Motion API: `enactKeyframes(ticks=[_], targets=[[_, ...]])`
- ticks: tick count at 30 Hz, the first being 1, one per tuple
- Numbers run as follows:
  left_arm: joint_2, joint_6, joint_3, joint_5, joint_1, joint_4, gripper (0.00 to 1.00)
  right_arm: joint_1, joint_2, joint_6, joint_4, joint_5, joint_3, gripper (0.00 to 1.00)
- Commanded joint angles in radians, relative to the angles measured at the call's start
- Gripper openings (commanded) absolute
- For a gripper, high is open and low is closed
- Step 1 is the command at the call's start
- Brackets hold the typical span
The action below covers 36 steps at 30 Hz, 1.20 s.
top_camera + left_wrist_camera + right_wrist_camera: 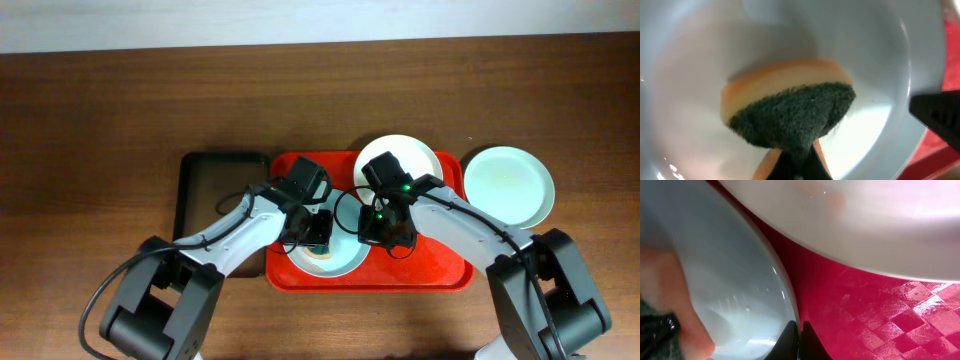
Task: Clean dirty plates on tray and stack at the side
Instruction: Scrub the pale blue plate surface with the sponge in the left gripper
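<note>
**Two grippers shut over one plate on the red tray**

Three plates are seen from overhead. The pale blue plate is set on the near left part of the red tray, and most of it shows between the two wrists. The white plate is laid at the far edge of the same tray, its rim reaching slightly past the tray's raised border. The mint green plate is placed off the tray, on the table just beside the tray's right end. A brown tray with a black rim is set against the red tray's left side.

The left gripper is lowered over the pale blue plate. In the left wrist view its fingertips are pressed together on a corner of a sponge, so that the sponge is pinched. The sponge's dark green scouring face is turned towards the camera, its yellow-orange body lies behind, and it is held against the inside of the plate.

The right gripper is brought down at the right edge of the same plate, between it and the white plate. In the right wrist view its fingertips are closed against each other right at the plate's rim, over the tray's textured red floor. Whether the rim is nipped between them cannot be told. The white plate's upper face is seen above, close by but apart from the pale blue one.
</note>
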Motion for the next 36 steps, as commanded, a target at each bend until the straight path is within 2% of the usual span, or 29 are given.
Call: enactKeyframes(ticks=[1,7,11,17,19,25,27,30,32,34,36], targets=[[-0.037,0.040,0.098,0.055,0.050,-0.085,0.00,0.002,0.003,-0.006,0.005,-0.010,-0.002,0.05],[-0.144,0.046,0.125,-0.094,0.083,-0.140,0.00,0.002,0.003,-0.006,0.005,-0.010,-0.002,0.05],[-0.081,0.039,0.109,-0.148,0.051,-0.147,0.00,0.002,0.003,-0.007,0.005,-0.010,-0.002,0.05],[0.087,0.013,0.104,-0.145,0.033,-0.156,0.00,0.002,0.003,-0.007,0.005,-0.010,-0.002,0.05],[0.125,0.009,0.104,-0.098,0.031,-0.164,0.00,0.002,0.003,-0.007,0.005,-0.010,-0.002,0.05],[0.132,0.119,0.118,0.283,0.035,-0.154,0.00,0.002,0.003,-0.007,0.005,-0.010,-0.002,0.05],[0.111,0.119,0.141,0.312,0.043,-0.155,0.00,0.002,0.003,-0.007,0.005,-0.010,-0.002,0.05],[0.040,0.118,0.172,0.260,0.062,-0.160,0.00,0.002,0.003,-0.007,0.004,-0.010,-0.002,0.05],[-0.015,0.118,0.180,0.152,0.072,-0.171,0.00,0.002,0.003,-0.007,0.004,-0.010,-0.002,0.05],[-0.061,0.106,0.180,-0.067,0.074,-0.202,0.00,0.002,0.003,-0.006,0.005,-0.010,-0.002,0.05],[-0.064,0.102,0.177,-0.150,0.072,-0.227,0.00,0.002,0.003,-0.006,0.004,-0.010,-0.002,0.05]])
